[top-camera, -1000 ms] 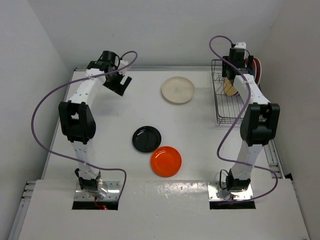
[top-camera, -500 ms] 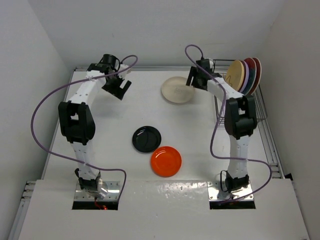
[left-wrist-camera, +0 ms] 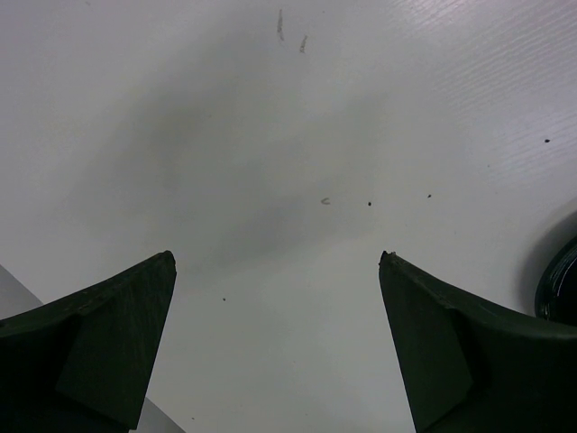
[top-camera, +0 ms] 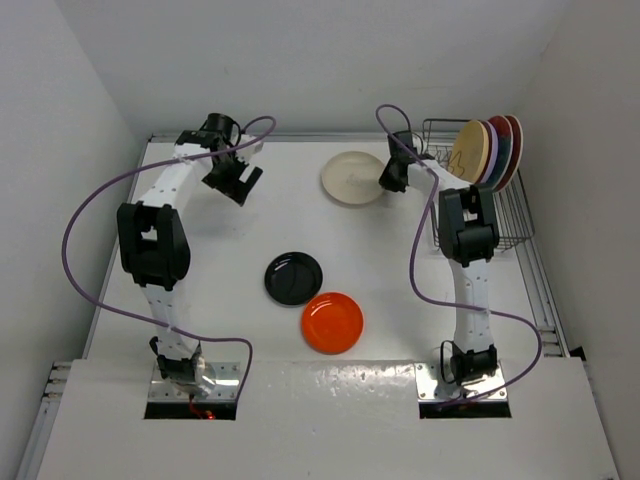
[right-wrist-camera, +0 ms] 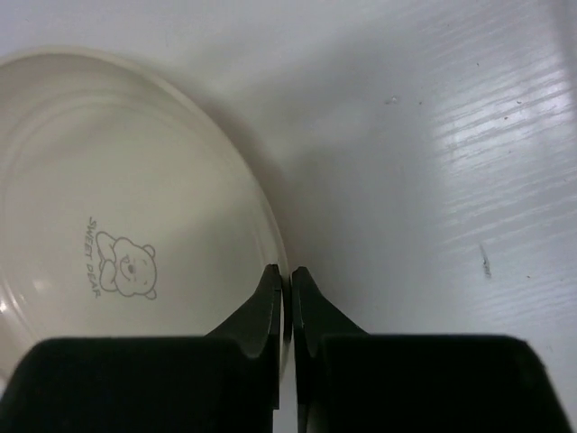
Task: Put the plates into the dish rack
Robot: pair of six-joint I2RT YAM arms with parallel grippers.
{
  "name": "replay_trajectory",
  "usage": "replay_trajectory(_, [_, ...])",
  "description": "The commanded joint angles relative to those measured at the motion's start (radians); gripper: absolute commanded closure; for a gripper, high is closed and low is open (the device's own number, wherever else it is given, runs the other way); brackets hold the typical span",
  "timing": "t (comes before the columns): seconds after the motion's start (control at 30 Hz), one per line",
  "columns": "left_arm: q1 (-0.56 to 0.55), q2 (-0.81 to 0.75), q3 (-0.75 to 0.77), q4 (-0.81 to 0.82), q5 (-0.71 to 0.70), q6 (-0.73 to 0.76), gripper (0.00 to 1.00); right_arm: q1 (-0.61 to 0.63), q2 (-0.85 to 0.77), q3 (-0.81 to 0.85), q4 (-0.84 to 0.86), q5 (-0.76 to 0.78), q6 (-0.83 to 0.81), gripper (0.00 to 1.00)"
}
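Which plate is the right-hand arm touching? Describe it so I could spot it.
Start at the wire dish rack in the far right corner of the table; just left of it one plate lies flat. That is the cream plate, its rim at the right gripper's closed fingers. Unlike the black plate and orange-red plate farther from the rack, it is pale, with a bear drawing.

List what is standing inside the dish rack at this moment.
Four plates stand on edge at the far end of the dish rack: a yellow-orange plate in front, a lilac plate, then two red plates. The right arm covers part of the rack's left side.
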Motion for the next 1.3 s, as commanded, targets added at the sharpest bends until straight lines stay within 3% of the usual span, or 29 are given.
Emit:
replay_trajectory(0.0, [-0.007, -0.057, 0.0, 0.01, -0.01, 0.002, 0.0, 0.0, -0.035, -0.005, 0.026, 0.018, 0.017, 1.0])
replay_trajectory(0.23, [-0.007, -0.057, 0.0, 0.01, -0.019, 0.011, 0.0, 0.036, -0.254, 0.046, 0.098, 0.101, -0.262, 1.0])
replay_trajectory(0.37, [-0.007, -0.057, 0.0, 0.01, -0.019, 0.012, 0.0, 0.047, -0.424, 0.056, 0.228, 0.26, -0.596, 1.0])
replay_trajectory(0.47, [-0.007, -0.057, -0.026, 0.01, -0.041, 0.024, 0.0, 0.023, -0.45, 0.09, 0.309, 0.529, -0.878, 1.0])
replay_trajectory(0.53, [-0.007, -0.057, -0.071, 0.01, -0.05, 0.036, 0.0, -0.014, -0.469, 0.067, 0.409, 0.628, -1.114, 1.0])
replay_trajectory(0.67, [-0.025, -0.057, -0.16, -0.005, 0.02, 0.111, 0.0, -0.08, -0.498, -0.046, 0.75, 0.739, -1.465, 1.0])
replay_trajectory(0.8, [-0.035, -0.114, -0.272, -0.004, 0.288, 0.237, 0.03, -0.12, -0.501, -0.132, 0.856, 0.765, -1.587, 1.0])
replay_trajectory(0.87, [-0.035, -0.134, -0.314, 0.008, 0.338, 0.246, 0.03, -0.132, -0.493, -0.151, 0.892, 0.762, -1.612, 1.0])
replay_trajectory(1.27, [-0.058, -0.134, -0.333, 0.028, 0.314, 0.222, 0.03, -0.115, -0.466, -0.306, 0.896, 0.797, -1.494, 1.0])
